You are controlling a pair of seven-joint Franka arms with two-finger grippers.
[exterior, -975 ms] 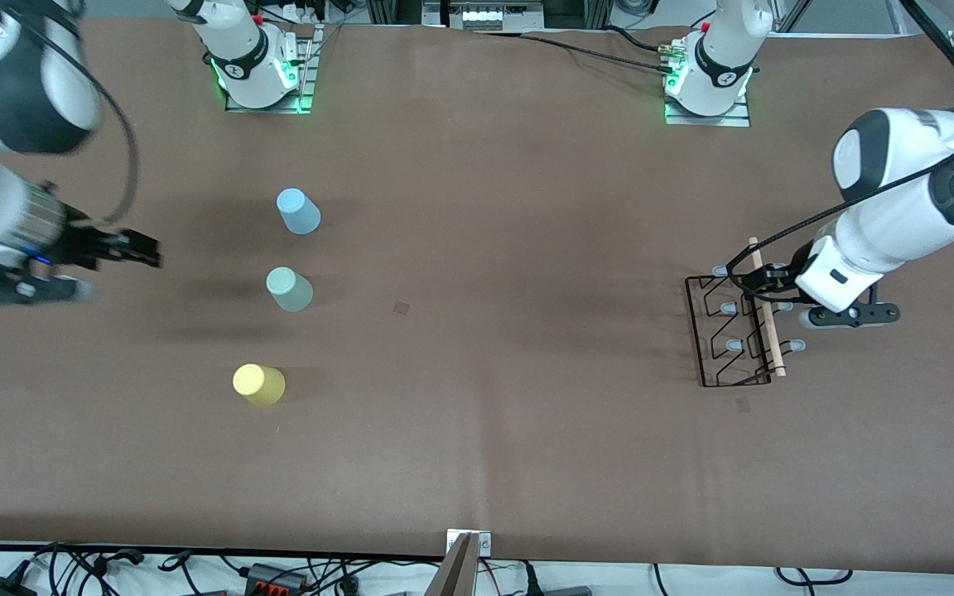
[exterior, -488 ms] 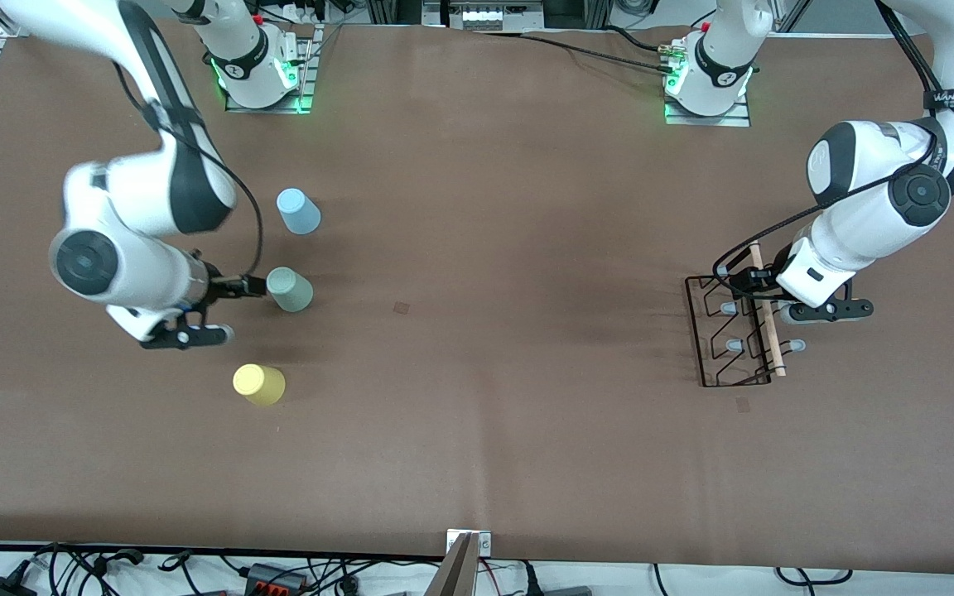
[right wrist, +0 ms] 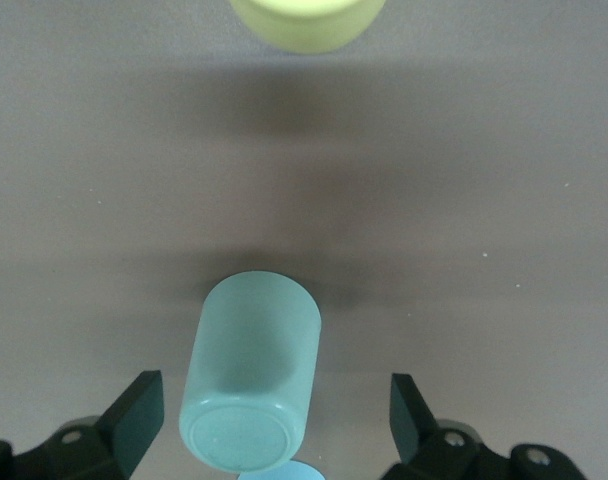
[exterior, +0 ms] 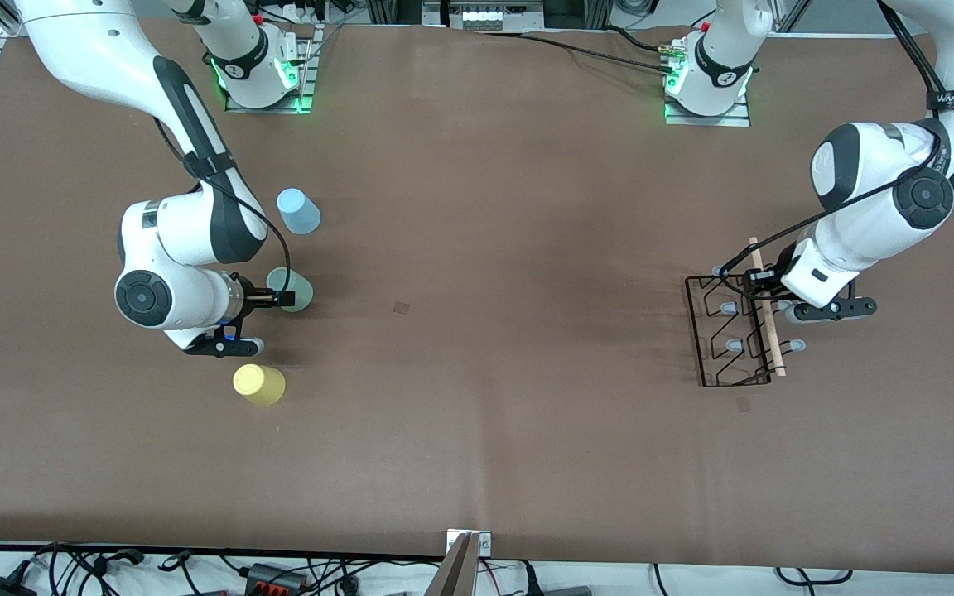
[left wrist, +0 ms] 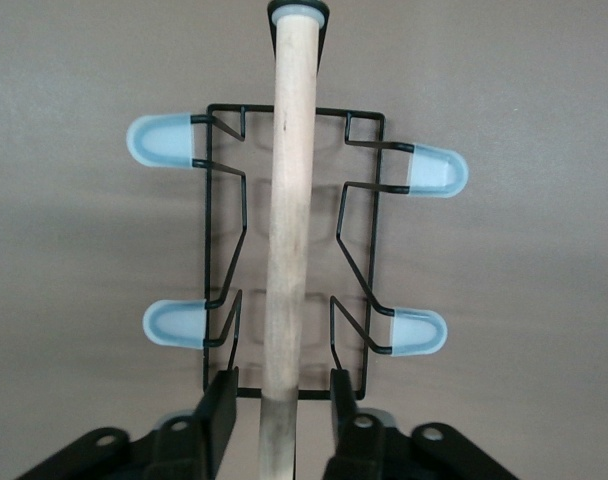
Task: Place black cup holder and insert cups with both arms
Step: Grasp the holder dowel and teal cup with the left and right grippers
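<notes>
The right arm swings in from the table's edge, and its gripper (exterior: pixel 281 298) now sits at the mint cup (exterior: pixel 292 290), fingers spread on either side of it. The left gripper (exterior: pixel 763 284) comes down over the rack's (exterior: pixel 721 333) wooden rod (exterior: pixel 767 308), fingers straddling it.

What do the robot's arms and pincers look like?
Both arms are chunky white tubes with round black joints, black cables along them and green lights at their bases. The left pincer and right pincer are black, with flat fingers.
</notes>
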